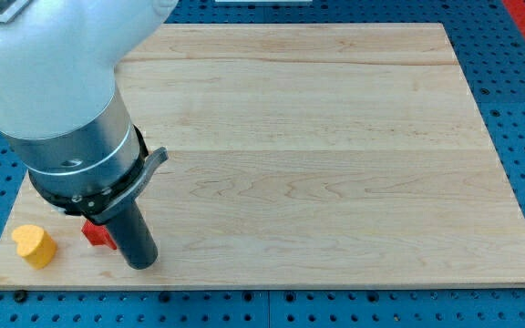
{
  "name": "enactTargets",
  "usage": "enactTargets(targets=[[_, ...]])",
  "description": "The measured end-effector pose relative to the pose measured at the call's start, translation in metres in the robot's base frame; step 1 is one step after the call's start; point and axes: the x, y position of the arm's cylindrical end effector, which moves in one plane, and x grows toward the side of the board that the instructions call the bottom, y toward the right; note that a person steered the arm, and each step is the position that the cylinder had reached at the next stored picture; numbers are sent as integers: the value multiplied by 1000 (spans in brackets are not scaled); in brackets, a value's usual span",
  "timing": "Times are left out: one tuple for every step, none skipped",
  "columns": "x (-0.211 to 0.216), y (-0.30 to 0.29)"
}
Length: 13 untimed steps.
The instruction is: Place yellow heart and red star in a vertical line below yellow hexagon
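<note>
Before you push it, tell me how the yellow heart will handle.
The yellow heart looks rigid, squat and flat-based, so it should slide, not roll or tip. Its lobed outline may make it turn if my tip, now right of it, strikes off-centre.

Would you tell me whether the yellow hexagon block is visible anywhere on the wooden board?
No: only the yellow heart block and a partly hidden red block show, beside my tip.

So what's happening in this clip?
A single robot arm is pushing blocks on a wooden board. My tip sits near the view's bottom-left corner, right beside a red block that the rod partly hides. A yellow heart block lies apart, further left. No yellow hexagon shows; the arm may hide it.
</note>
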Motion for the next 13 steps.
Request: enactTargets(targets=[[-4, -18], [-8, -47], [-13, -57], [-26, -59], [-36, -65], [-37, -62], [-37, -57], [-39, -42], [-69, -21], [-77, -35], [-77, -53], [-77, -72], [-77, -74]])
